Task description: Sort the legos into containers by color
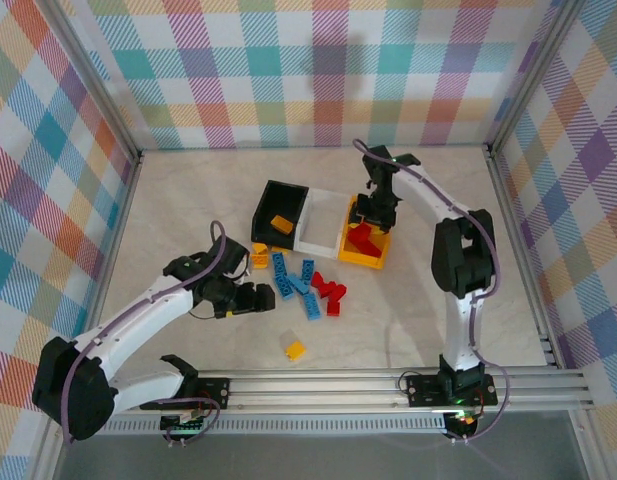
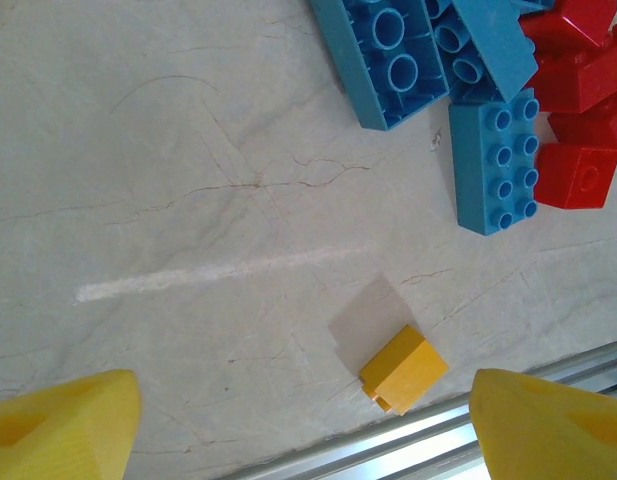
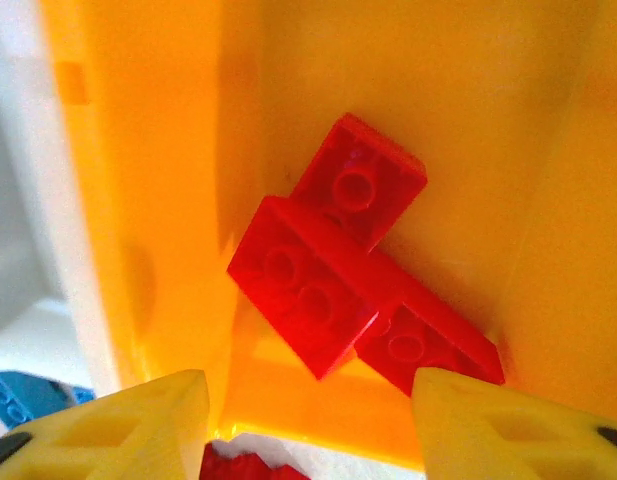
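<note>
Left gripper (image 2: 308, 420): jaws wide, nothing between them.
Yellow brick (image 2: 403, 368): alone on the table (image 2: 188, 200), at about 2 o'clock from the jaw midpoint in the left wrist view. It is short, nearly square and turned cornerwise, so we see no clear long axis.
Nearer arm: the left one, we judge.
Right gripper (image 3: 308, 420): jaws wide and empty, over the yellow-orange bin (image 3: 168, 150).
Red bricks (image 3: 318, 290): several lie in that bin, overlapped.

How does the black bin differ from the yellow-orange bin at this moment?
The black bin holds one yellow-orange brick; the yellow-orange bin holds red bricks. The right gripper hangs above the yellow-orange bin, none above the black bin. Both are open rectangular bins flanking the white bin.
</note>
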